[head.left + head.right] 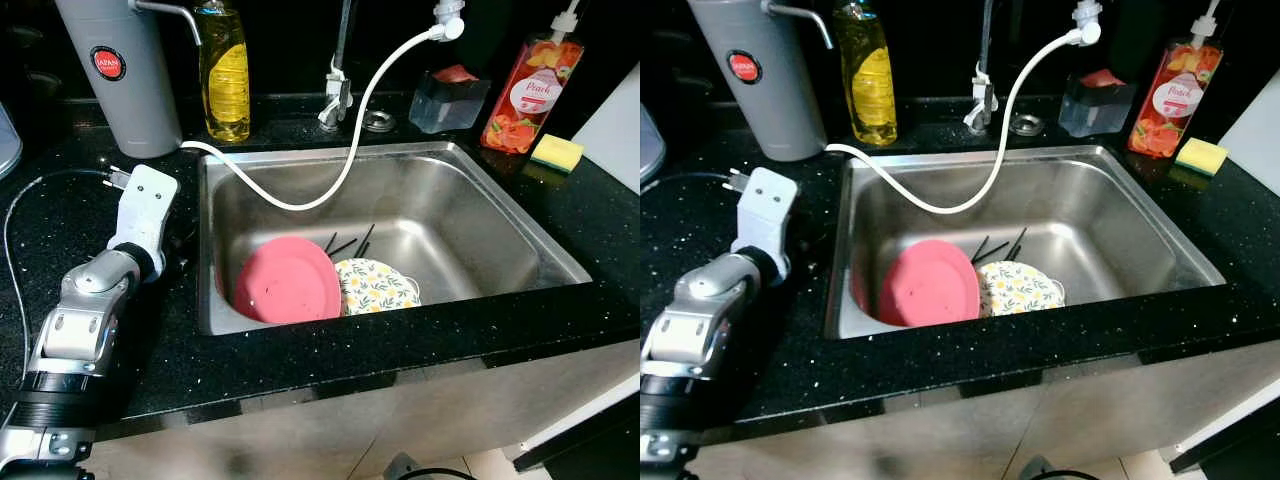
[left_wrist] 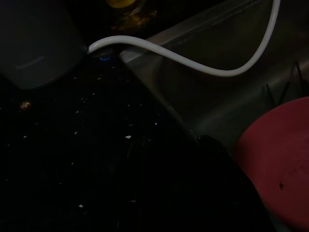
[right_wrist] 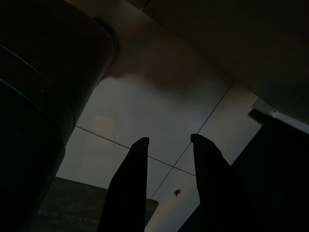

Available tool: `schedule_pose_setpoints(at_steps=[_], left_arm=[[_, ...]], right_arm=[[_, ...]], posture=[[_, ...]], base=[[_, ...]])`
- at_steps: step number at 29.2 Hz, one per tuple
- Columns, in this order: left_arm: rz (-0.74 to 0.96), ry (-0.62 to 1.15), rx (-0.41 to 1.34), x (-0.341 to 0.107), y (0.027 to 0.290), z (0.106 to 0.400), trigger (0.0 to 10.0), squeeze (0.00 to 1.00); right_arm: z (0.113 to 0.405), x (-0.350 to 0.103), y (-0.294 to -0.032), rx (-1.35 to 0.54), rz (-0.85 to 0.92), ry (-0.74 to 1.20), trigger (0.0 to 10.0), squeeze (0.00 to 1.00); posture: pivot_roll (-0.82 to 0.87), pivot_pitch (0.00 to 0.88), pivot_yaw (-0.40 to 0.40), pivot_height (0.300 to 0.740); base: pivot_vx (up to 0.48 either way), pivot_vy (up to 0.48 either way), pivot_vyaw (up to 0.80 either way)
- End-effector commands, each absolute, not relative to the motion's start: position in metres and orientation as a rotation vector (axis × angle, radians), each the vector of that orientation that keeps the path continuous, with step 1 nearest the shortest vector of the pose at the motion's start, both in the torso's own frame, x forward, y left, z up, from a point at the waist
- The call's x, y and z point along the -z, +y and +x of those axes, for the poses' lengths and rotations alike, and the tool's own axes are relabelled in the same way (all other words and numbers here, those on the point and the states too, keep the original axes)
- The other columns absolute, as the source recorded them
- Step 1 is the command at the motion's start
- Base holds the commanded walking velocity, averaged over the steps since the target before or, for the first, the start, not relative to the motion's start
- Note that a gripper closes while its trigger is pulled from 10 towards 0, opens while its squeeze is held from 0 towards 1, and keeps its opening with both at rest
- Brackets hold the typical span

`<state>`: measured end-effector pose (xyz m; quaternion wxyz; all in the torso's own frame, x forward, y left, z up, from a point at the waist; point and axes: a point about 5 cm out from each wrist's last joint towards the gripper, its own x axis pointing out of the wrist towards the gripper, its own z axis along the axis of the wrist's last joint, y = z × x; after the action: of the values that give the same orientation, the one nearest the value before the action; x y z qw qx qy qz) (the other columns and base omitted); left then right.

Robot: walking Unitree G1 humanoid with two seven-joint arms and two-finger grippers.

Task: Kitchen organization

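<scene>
Centre frame: steel sink point(image 1: 480, 215) holding pink plate point(image 1: 288, 282) beside floral plate point(image 1: 375, 287). Upper right: "Peach" bottle point(image 1: 528, 95). Lower left: left pincer point(image 1: 175, 262) on black worktop point(image 1: 60, 215), fingers apart. Right pincer point(image 3: 169, 145), fingers apart, above tiled floor point(image 3: 145, 121).

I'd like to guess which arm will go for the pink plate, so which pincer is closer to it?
The left. The left pincer sits on the black counter right beside the sink, with the pink plate just over the rim. The right pincer hangs open above the floor tiles.
</scene>
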<state>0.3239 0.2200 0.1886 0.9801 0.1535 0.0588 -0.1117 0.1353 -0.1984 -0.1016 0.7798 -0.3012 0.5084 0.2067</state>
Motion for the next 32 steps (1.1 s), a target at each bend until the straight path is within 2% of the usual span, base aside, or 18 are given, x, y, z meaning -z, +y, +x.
schedule_pose_setpoints(at_steps=[1,5,7,11,17,21,29,32], left_arm=[[0.334,0.113,0.211,-0.191,0.220,0.326,10.0,0.00],[0.342,0.170,0.046,-0.188,0.227,0.329,10.0,0.00],[0.416,0.203,-0.028,-0.187,0.232,0.329,10.0,0.00],[0.659,0.266,-0.125,-0.186,0.237,0.329,10.0,0.00],[0.949,0.316,-0.123,-0.183,0.234,0.331,10.0,0.00],[0.938,0.312,-0.136,-0.183,0.235,0.331,10.0,0.00],[1.011,0.135,-0.039,-0.190,0.223,0.328,10.0,0.00],[0.912,0.187,-0.126,-0.185,0.228,0.325,10.0,0.00]], right_arm=[[0.135,0.101,-0.200,-0.448,-0.651,1.101,10.0,0.00],[0.134,0.102,-0.200,-0.444,-0.652,1.102,10.0,0.00],[0.134,0.102,-0.201,-0.441,-0.651,1.102,10.0,0.00],[0.132,0.102,-0.203,-0.434,-0.648,1.106,10.0,0.00],[0.132,0.102,-0.206,-0.430,-0.653,1.110,10.0,0.00],[0.133,0.101,-0.205,-0.430,-0.655,1.108,10.0,0.00],[0.136,0.101,-0.202,-0.418,-0.643,1.099,10.0,0.00],[0.134,0.102,-0.201,-0.415,-0.633,1.105,10.0,0.00]], posture=[[0.11,0.014,-0.035,0.740],[0.10,0.017,-0.030,0.740],[0.10,0.017,-0.029,0.740],[0.10,0.017,-0.033,0.740],[0.10,0.008,-0.030,0.740],[0.10,0.002,-0.030,0.740],[0.09,0.004,-0.014,0.740],[0.09,0.006,-0.014,0.740]], base=[[0.000,0.000,0.00],[0.000,0.000,0.00],[0.000,0.000,0.00],[0.000,0.000,0.00],[0.000,0.000,0.00],[0.000,0.000,0.00],[0.000,0.000,0.00],[0.000,0.000,0.00]])
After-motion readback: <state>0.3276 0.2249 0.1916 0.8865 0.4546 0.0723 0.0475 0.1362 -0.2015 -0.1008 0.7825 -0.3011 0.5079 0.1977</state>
